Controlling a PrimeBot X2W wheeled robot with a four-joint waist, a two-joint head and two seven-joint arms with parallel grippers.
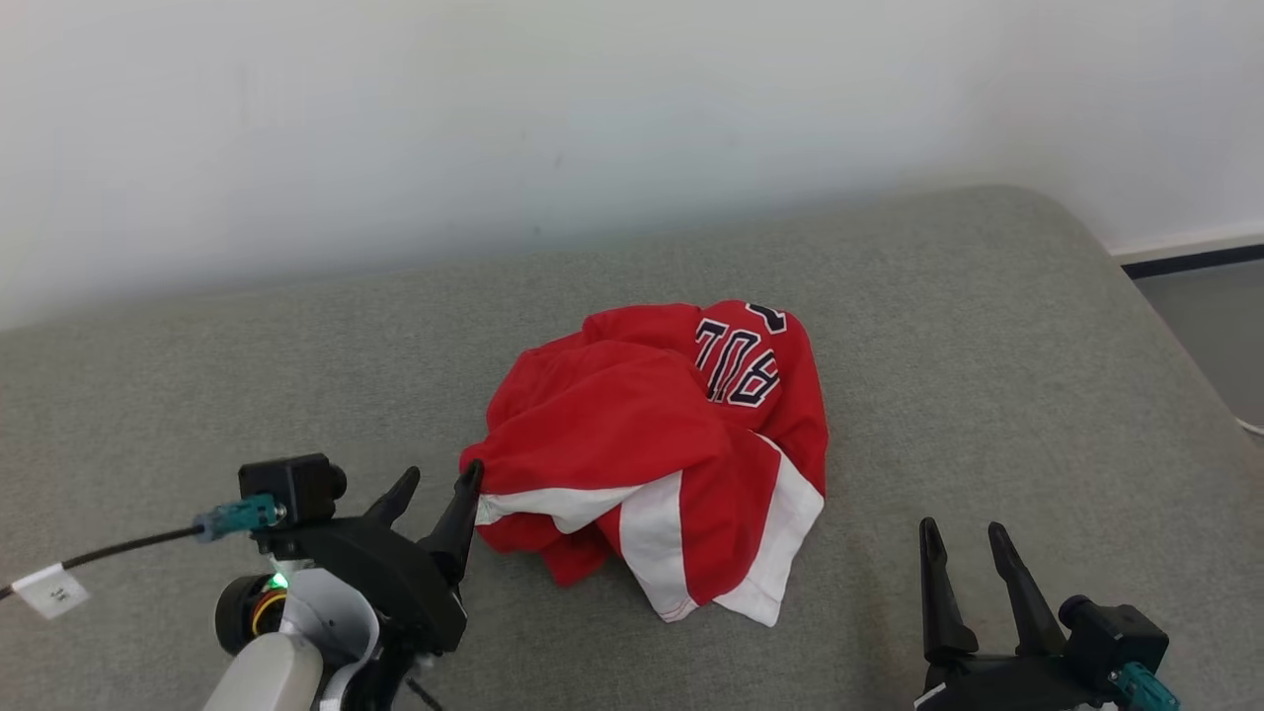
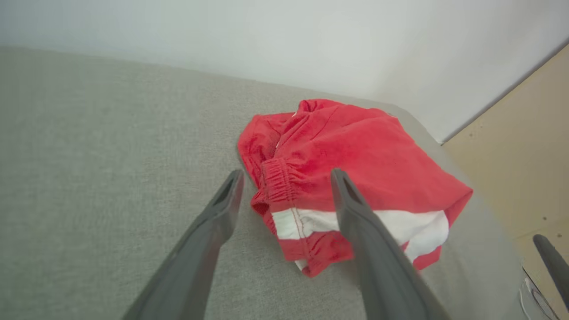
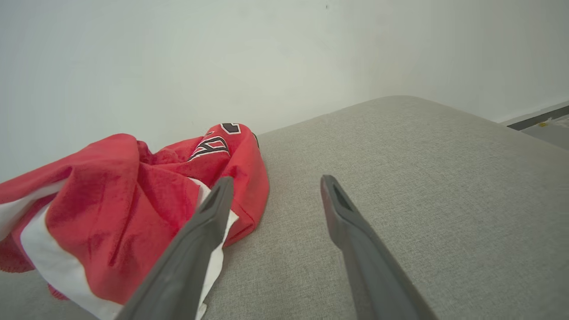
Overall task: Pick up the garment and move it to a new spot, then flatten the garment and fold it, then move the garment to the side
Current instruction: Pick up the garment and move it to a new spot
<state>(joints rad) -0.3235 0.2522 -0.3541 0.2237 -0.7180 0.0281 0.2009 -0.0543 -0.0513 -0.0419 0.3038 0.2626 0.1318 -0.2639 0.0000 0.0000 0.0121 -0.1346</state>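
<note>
My left gripper and right gripper are both spread and empty, the crumpled red garment sits heaped on the grey cushion, and pinching its seemingly bunched waistband might lift tangled layers.

A grey fabric-covered surface spans the lower frame below a white wall, a dark baseboard at right.

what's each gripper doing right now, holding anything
Left gripper: open, at the near edge of the red garment, nothing held.
Right gripper: open, empty, beside the garment.
</note>
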